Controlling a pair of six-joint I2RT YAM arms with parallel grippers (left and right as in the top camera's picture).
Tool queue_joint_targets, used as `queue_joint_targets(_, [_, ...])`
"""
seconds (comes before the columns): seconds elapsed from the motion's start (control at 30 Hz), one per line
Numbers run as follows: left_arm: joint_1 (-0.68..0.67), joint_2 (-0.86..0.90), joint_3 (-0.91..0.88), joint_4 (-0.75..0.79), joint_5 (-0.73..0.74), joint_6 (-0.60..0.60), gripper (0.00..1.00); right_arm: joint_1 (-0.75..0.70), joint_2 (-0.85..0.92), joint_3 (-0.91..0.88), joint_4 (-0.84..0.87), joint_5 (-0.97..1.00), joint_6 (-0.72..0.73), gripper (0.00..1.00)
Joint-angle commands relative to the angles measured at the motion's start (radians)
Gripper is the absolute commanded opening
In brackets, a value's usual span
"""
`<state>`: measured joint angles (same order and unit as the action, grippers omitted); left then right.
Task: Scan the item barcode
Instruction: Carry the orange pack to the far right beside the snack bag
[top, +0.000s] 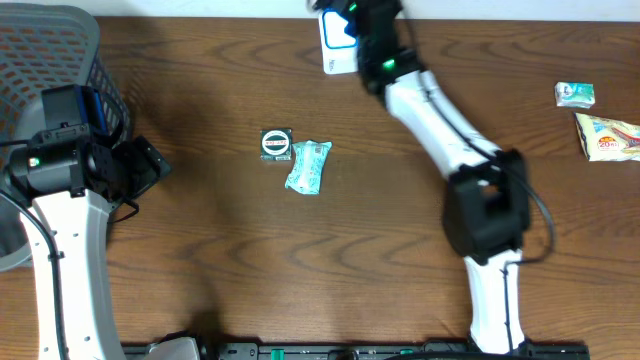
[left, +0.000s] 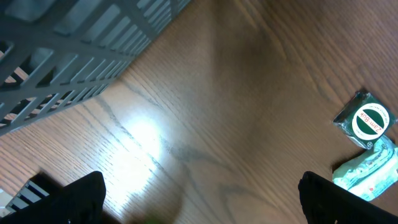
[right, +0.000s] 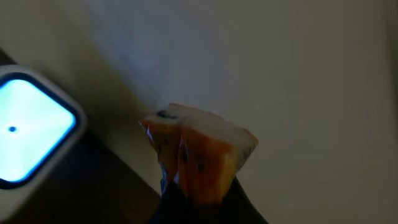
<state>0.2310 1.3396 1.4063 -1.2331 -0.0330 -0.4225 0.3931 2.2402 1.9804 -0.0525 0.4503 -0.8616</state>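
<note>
Now orange packet (right: 199, 155) pinched in right claw (right: 200, 196) (beside scanner (right: 31, 130)).

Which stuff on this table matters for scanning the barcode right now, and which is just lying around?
For the job: orange packet, scanner.
Lying about: round-label packet, teal packet, small green packet, yellow packet, grey basket.

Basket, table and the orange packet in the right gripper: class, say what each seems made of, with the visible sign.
Basket: probably moulded plastic, matt grey; its wall is a uniform slotted lattice.
Table: wood or wood-look laminate, semi-gloss; brown grain with a bright light reflection.
Orange packet: likely thin plastic film, slightly glossy; it looks crumpled and creased.
</note>
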Motion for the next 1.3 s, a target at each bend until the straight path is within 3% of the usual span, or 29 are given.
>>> queue_joint_targets(0.0, [0.003, -0.004, -0.002, -0.005, -0.016, -0.006, 0.98, -0.077, -0.090, 0.008, -0.097, -0.002, 0.221, 0.01])
queue_joint_targets(0.23, [0.003, -0.004, -0.002, -0.005, -0.016, -0.006, 0.97, -0.222, -0.135, 0.008, -0.388, -0.002, 0.354, 0.01])
queue_joint_targets(0.57, [0.003, -0.004, -0.002, -0.005, -0.016, -0.006, 0.97, -0.529, -0.132, 0.007, -0.645, -0.003, 0.786, 0.02])
queue_joint_targets(0.77, [0.003, -0.004, -0.002, -0.005, -0.016, -0.006, 0.98, -0.680, -0.116, 0.002, -0.709, -0.241, 0.832, 0.01])
queue_joint_targets(0.9, [0.003, -0.004, -0.002, -0.005, -0.016, -0.006, 0.97, -0.742, -0.096, -0.015, -0.719, -0.270, 0.866, 0.02])
queue_joint_targets(0.93, [0.003, -0.004, -0.002, -0.005, -0.016, -0.006, 0.98, -0.752, -0.092, -0.023, -0.718, -0.271, 0.875, 0.03])
queue_joint_targets(1.0, [0.003, -0.004, -0.002, -0.005, -0.016, -0.006, 0.97, -0.767, -0.087, -0.048, -0.705, -0.271, 0.880, 0.20])
queue_joint_targets(1.13, [0.003, -0.004, -0.002, -0.005, -0.016, -0.006, 0.98, -0.780, -0.081, -0.094, -0.676, -0.270, 0.880, 0.24])
queue_joint_targets(1.23, [0.003, -0.004, -0.002, -0.005, -0.016, -0.006, 0.97, -0.780, -0.081, -0.117, -0.663, -0.270, 0.880, 0.50])
queue_joint_targets(1.27, [0.003, -0.004, -0.002, -0.005, -0.016, -0.006, 0.97, -0.780, -0.081, -0.117, -0.663, -0.270, 0.880, 0.50])
